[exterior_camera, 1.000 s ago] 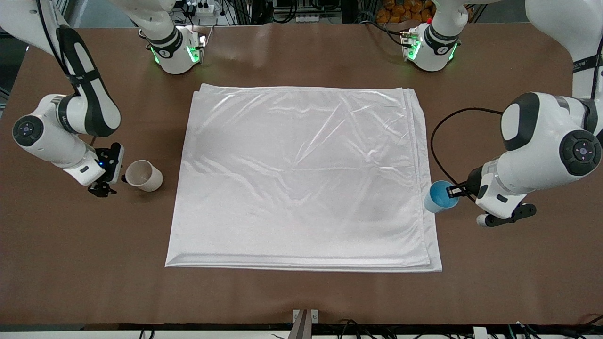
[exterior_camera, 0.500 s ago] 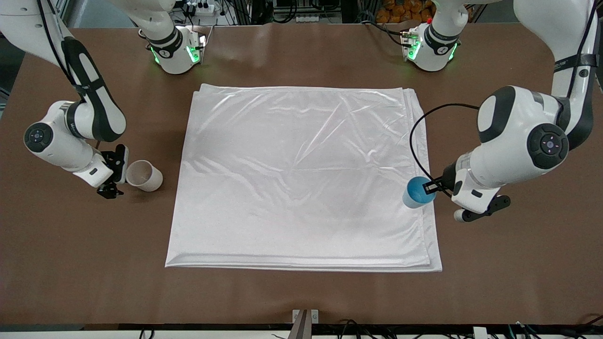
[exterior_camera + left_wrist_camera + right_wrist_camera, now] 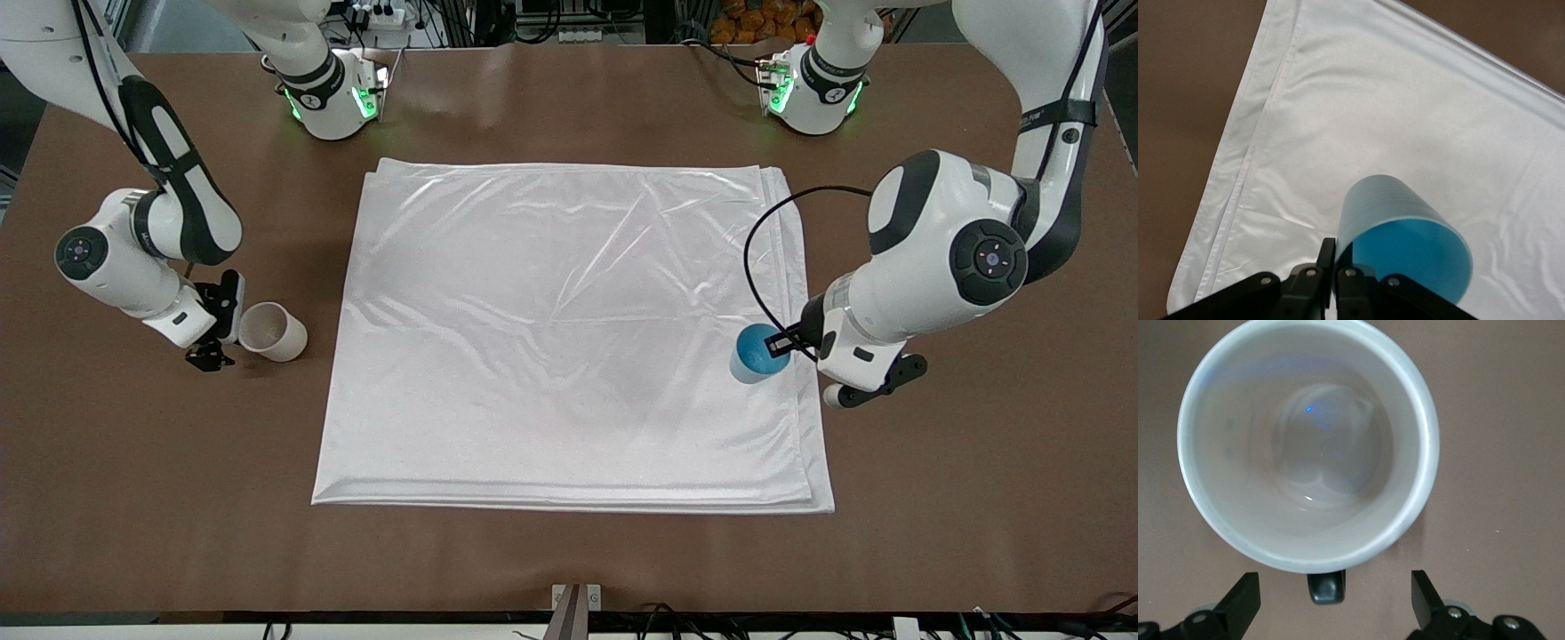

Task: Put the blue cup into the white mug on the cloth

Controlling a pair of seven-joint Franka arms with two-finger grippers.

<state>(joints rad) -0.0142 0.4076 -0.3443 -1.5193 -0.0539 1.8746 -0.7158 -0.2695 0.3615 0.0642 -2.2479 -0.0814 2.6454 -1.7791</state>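
Left gripper: clamped on the blue cup by its rim, over the cloth edge (carrying grip).
Right gripper: fingers apart beside the white mug, on bare table, lined up with its handle.

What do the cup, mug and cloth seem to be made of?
Cup: likely matte plastic, with a thin wall and fine ridges outside. Mug: probably glazed ceramic, thick-rimmed and glossy inside, with a dark handle. Cloth: satin-like fabric, judging by its sheen and soft creases.
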